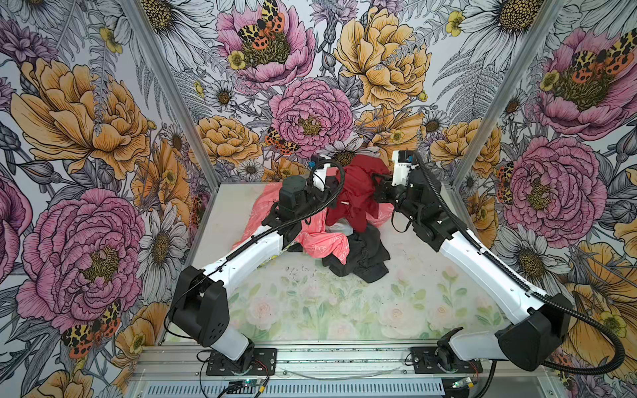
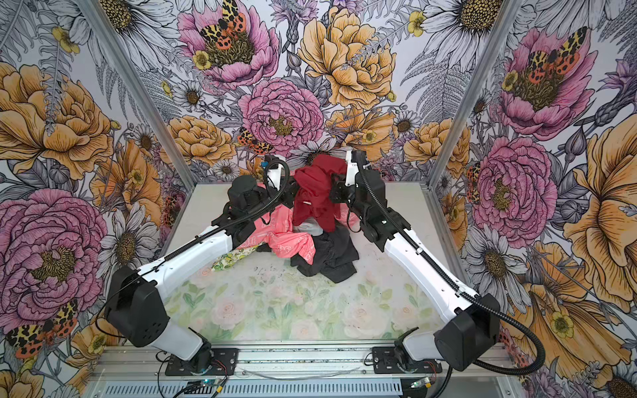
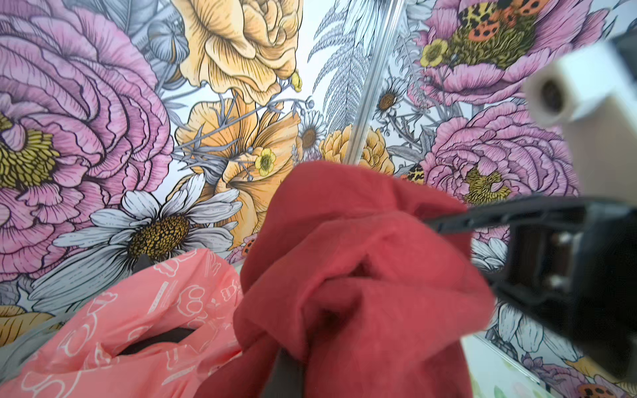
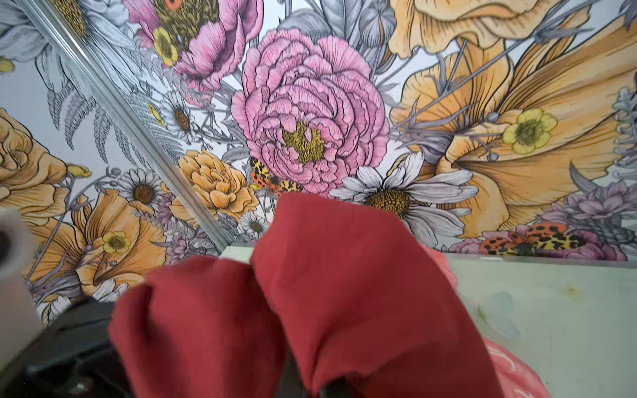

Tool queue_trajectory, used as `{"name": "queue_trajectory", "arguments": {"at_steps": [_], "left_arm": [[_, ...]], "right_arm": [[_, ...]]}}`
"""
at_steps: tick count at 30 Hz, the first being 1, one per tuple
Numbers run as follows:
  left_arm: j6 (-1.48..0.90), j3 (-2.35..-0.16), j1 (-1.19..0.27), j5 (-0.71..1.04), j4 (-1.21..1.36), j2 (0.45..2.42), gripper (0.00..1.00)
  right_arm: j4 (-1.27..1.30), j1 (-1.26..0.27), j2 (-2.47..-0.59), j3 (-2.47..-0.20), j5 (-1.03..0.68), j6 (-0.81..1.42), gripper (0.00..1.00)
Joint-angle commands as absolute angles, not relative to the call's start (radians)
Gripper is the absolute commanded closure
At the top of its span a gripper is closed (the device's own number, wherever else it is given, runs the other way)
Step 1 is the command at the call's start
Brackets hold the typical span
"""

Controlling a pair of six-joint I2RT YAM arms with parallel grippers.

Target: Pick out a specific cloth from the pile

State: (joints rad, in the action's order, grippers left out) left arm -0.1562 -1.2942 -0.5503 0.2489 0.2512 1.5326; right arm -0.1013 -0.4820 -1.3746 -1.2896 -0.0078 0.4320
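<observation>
Above pile — cloth hangs, long axis upright.

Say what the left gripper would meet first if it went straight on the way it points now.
The dark red cloth, bunched over the tip of the left gripper, which is shut on it. Past that, probably the floral back wall, though depth is unclear.

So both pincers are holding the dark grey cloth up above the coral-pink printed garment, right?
No: the cloth held up is the small plain dark red fabric garment, not the dark grey cloth, which lies low in front. Both top views show it; the rest stands.
</observation>
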Motion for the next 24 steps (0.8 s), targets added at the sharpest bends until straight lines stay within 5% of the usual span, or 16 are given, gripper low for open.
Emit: {"name": "queue_trajectory", "arguments": {"at_steps": [1, 3, 12, 24], "left_arm": [[-0.176, -1.371, -0.558, 0.274, 0.28, 1.481, 1.0], [-0.177, -1.393, -0.561, 0.269, 0.256, 1.471, 1.0], [-0.183, -1.424, -0.558, 0.272, 0.197, 1.46, 1.0], [-0.188, -1.47, -0.545, 0.269, 0.144, 1.482, 1.0]], "right_arm": [[0.045, -0.474, -1.35, -1.234, -0.099, 0.421, 1.0], [0.096, -0.472, -1.348, -1.206, -0.137, 0.4, 0.95], [0.315, -0.474, -1.341, -1.085, -0.302, 0.348, 0.39], [0.439, -0.535, -1.312, -0.971, -0.388, 0.186, 0.07]]}}
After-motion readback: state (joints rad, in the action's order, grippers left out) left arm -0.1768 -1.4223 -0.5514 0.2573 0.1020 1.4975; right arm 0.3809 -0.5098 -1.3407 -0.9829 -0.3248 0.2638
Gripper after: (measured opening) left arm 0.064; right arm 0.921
